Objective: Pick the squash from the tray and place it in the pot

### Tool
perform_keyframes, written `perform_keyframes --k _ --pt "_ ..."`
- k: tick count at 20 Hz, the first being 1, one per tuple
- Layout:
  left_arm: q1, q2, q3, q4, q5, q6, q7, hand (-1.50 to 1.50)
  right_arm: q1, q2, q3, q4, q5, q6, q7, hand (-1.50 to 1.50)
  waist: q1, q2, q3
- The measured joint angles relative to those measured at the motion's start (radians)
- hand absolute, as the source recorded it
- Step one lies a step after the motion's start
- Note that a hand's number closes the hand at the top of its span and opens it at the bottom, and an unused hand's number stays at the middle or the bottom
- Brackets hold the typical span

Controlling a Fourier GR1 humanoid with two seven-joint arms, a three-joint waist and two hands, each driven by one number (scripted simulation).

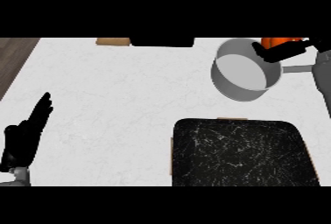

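Over the white counter (116, 87), right hand (281, 50) fingers grasp the squash (276, 41) above the pot's (242, 72) rim.

The white counter (123, 87) lies open across the centre and left of the view. The dark tray (239, 153) fills the lower right, its surface bare. The grey pot (244, 70) stands at upper right, mouth open and unobstructed inside. The right hand (279, 50) with the orange squash (276, 41) occupies the pot's far rim (upper-right edge). The left hand (26, 131) rests open at the left edge. A bare counter strip separates tray and pot.
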State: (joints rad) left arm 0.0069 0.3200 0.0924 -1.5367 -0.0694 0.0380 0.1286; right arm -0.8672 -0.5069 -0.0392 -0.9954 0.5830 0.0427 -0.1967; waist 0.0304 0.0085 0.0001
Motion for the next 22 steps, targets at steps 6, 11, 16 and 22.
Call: perform_keyframes --k 6,11,16,22 --pt "-0.01 -0.019 -0.015 -0.005 -0.017 0.005 -0.001 0.0 -0.122 0.026 0.011 0.314 0.1 -0.119 -0.122 1.5 0.019 0.008 0.001" --pt "-0.045 -0.017 -0.012 0.004 -0.016 -0.003 0.01 0.0 -0.2 0.053 -0.011 0.514 0.124 -0.171 -0.176 -1.5 0.034 0.015 0.001" --pt "-0.052 -0.013 -0.006 0.018 -0.013 -0.015 -0.001 0.0 -0.253 0.081 -0.061 0.655 0.09 -0.148 -0.214 -1.5 0.04 0.019 0.002" --pt "-0.05 -0.012 -0.005 0.007 -0.017 -0.018 0.01 0.0 -0.278 0.092 -0.117 0.749 0.05 -0.138 -0.299 -1.5 0.045 0.021 0.002"
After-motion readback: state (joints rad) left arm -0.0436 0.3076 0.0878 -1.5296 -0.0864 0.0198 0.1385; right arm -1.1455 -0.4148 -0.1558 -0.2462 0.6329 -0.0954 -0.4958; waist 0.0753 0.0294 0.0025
